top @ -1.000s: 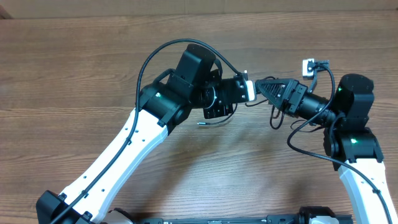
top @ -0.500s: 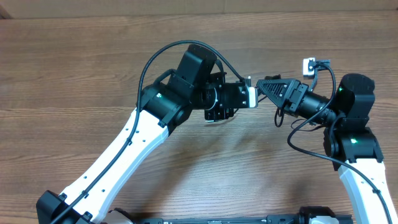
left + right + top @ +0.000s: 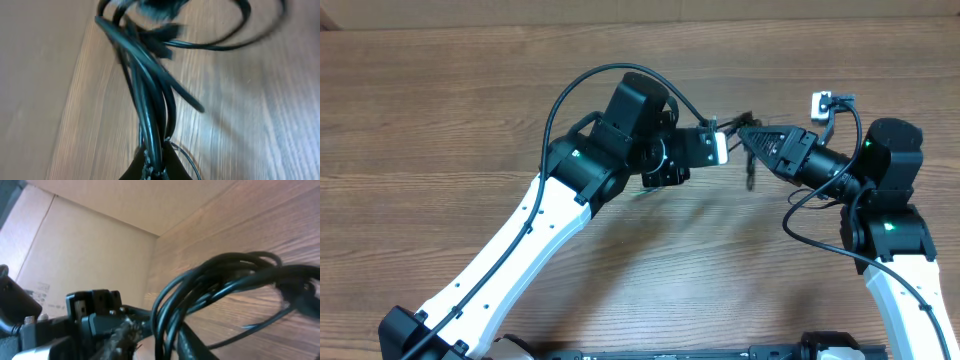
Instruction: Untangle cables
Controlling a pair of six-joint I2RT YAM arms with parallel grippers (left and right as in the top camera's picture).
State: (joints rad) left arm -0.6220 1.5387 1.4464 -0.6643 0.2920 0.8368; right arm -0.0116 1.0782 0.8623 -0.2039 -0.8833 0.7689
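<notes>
Thin, glossy black cables (image 3: pixel 150 100) hang in a bunch from the left gripper (image 3: pixel 154 164), which is clamped on them above the wood-grain table (image 3: pixel 440 100). The right gripper (image 3: pixel 741 132), just beside the left gripper, is closing on the same bundle. The print on the cardboard (image 3: pixel 90 255) is too small to read.

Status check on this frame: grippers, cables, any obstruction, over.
Left gripper shut on the cables. Right gripper closing on the same bundle, nearly tip to tip. Cables bunched, one loop hanging. No obstruction seen.
</notes>
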